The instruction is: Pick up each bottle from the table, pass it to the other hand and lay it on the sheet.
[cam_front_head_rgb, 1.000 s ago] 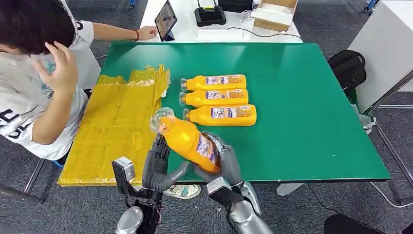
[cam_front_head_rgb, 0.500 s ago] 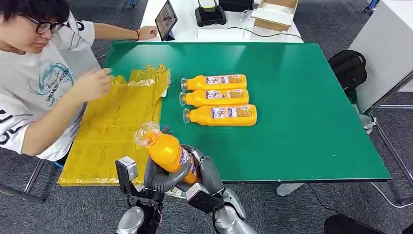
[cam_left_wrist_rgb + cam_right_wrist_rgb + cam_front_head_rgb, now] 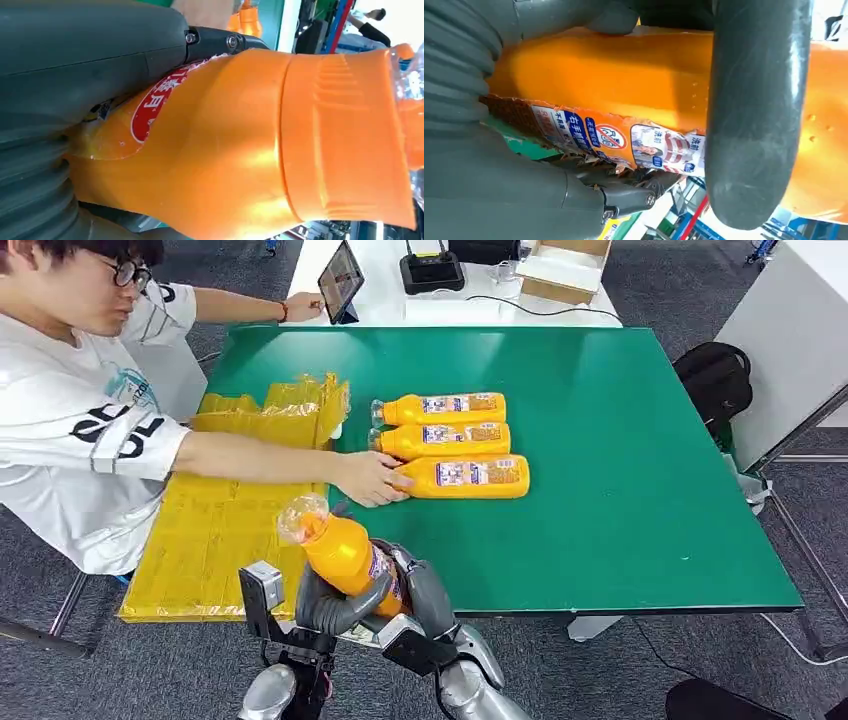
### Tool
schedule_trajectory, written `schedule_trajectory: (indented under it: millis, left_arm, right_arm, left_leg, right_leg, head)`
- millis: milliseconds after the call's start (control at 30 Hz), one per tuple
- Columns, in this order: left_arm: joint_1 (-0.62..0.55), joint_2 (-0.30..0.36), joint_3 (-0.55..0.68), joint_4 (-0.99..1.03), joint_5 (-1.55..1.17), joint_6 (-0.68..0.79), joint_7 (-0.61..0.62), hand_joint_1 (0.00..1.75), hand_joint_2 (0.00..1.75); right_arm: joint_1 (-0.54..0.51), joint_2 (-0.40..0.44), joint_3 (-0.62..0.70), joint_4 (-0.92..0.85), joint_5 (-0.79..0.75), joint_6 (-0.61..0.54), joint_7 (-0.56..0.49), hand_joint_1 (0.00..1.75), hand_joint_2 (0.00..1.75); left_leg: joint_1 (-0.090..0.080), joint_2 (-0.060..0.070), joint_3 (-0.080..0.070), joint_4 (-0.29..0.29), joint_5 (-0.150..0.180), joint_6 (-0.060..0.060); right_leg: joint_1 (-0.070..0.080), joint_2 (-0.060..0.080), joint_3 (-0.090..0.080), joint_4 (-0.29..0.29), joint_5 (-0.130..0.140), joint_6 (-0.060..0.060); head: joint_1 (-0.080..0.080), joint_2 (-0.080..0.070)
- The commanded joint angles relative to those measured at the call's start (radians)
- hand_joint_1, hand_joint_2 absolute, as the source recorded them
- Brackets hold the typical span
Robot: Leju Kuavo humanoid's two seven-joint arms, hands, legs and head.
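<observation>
The green table [image 3: 620,490] stood on grey carpet, a yellow sheet [image 3: 240,510] covering its left side. Three orange bottles [image 3: 455,440] lay side by side mid-table; a person's hand [image 3: 368,478] touched the nearest. The right hand [image 3: 420,592] gripped the held bottle [image 3: 345,552] above the table's front edge beside the sheet. Its label print was large enough to read.

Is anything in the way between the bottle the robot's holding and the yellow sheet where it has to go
Nothing blocks the near part. The held bottle is beside the sheet, gripped by the right hand. A person's arm crosses the sheet farther back, reaching the nearest lying bottle.
</observation>
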Motion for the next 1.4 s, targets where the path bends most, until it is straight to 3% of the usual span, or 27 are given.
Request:
schedule_trajectory:
  millis: [33,67,100,800,867,900,933,967,1000,1233,1400]
  left_arm:
    - [-0.049,0.029,-0.045,0.06,-0.05,-0.011,0.017,0.21,1.75]
    - [-0.05,0.029,-0.045,0.063,-0.056,-0.01,0.017,1.5,1.75]
    - [-0.051,0.028,-0.044,0.065,-0.061,-0.009,0.017,1.75,1.75]
    - [-0.053,0.025,-0.036,0.068,-0.068,-0.035,0.018,1.75,1.75]
    - [-0.053,0.023,-0.033,0.066,-0.063,-0.039,0.017,1.75,1.75]
    - [-0.052,0.023,-0.033,0.064,-0.06,-0.04,0.018,1.75,1.75]
    - [-0.049,0.022,-0.027,0.057,-0.057,-0.036,0.018,1.75,1.75]
    - [-0.048,0.02,-0.02,0.052,-0.054,-0.029,0.017,1.75,1.75]
    - [-0.046,0.019,-0.014,0.047,-0.052,-0.02,0.016,1.75,1.75]
    - [-0.093,0.019,0.082,-0.021,-0.105,0.163,-0.046,1.75,1.75]
    - [-0.117,0.031,0.107,-0.03,-0.105,0.181,-0.049,1.75,1.75]
  right_arm:
    - [-0.033,0.007,0.074,0.064,0.011,0.024,0.016,1.75,1.75]
    - [-0.033,0.006,0.075,0.063,0.01,0.026,0.016,1.75,1.75]
    - [-0.033,0.006,0.077,0.062,0.01,0.026,0.017,1.75,1.75]
    - [-0.038,0.003,0.076,0.063,0.018,0.018,0.026,1.75,1.75]
    - [-0.044,0.001,0.085,0.066,0.062,-0.042,0.032,1.71,1.75]
    - [-0.046,0.005,0.086,0.069,0.089,-0.086,0.038,1.12,1.75]
    - [-0.05,0.011,0.084,0.072,0.089,-0.098,0.047,0.0,1.75]
    - [-0.053,0.014,0.085,0.068,0.092,-0.103,0.054,0.0,1.75]
    - [-0.053,0.015,0.085,0.061,0.087,-0.099,0.059,0.0,0.0]
    - [-0.018,-0.006,0.044,-0.138,-0.023,-0.037,0.079,0.0,0.0]
    - [-0.013,-0.013,0.033,-0.171,-0.037,-0.032,0.085,0.0,0.0]
  left_leg:
    - [0.0,0.001,0.004,-0.001,-0.001,0.001]
    - [0.0,0.001,0.003,-0.001,-0.001,0.001]
    - [0.0,0.001,0.005,-0.001,-0.002,0.001]
    - [0.0,0.001,0.006,-0.001,-0.002,0.001]
    - [0.0,0.0,0.003,-0.001,-0.001,0.001]
    - [0.0,0.001,0.005,-0.001,-0.002,0.001]
    - [0.0,0.0,0.004,-0.001,-0.001,0.001]
    - [0.0,0.001,0.002,-0.001,-0.001,0.001]
    - [0.0,0.001,0.005,-0.001,-0.002,0.001]
    - [0.0,0.0,0.001,0.0,-0.001,0.001]
    - [0.0,0.0,0.001,0.0,0.0,0.001]
  right_leg:
    - [0.001,0.0,0.004,-0.001,-0.001,-0.003]
    - [0.0,0.0,0.003,-0.001,-0.001,-0.002]
    - [0.001,0.0,0.005,-0.001,-0.002,-0.003]
    - [0.001,-0.001,0.005,-0.001,-0.002,-0.003]
    - [0.001,-0.001,0.003,-0.001,-0.001,-0.002]
    - [0.001,0.0,0.005,-0.001,-0.001,-0.003]
    - [0.001,-0.001,0.004,-0.001,-0.001,-0.002]
    - [0.0,0.0,0.002,-0.001,0.0,-0.002]
    - [0.001,0.0,0.005,-0.001,-0.002,-0.003]
    - [0.001,-0.001,0.001,0.001,-0.001,-0.002]
    - [0.0,-0.001,0.001,0.0,0.0,-0.002]
  head:
    - [0.0,0.0]
    - [0.0,0.0]
    - [0.0,0.0]
    - [0.0,0.0]
    - [0.0,0.0]
    - [0.0,0.0]
    - [0.0,0.0]
    - [0.0,0.0]
    - [0.0,0.0]
    - [0.0,0.0]
    - [0.0,0.0]
